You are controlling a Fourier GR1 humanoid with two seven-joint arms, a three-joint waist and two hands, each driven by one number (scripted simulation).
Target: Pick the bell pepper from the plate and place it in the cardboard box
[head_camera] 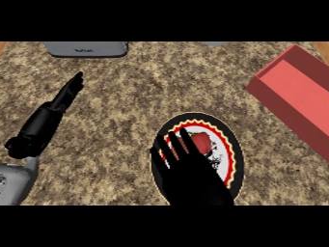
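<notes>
Right hand (192, 181) spread over the plate (232, 166), bell pepper (201, 143) beneath the fingers (unheld). Lower straight, then curl round it.

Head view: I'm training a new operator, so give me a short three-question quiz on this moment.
1. True or false: the bell pepper is already in the box.
2. Which hand is over the plate? A) left hand B) right hand
3. Fill in: the box lies toward the counter's ____ side in the view.

Key: 1 false, it is on the plate. 2 B; the left hand rests open, apart from the plate. 3 right.
</notes>
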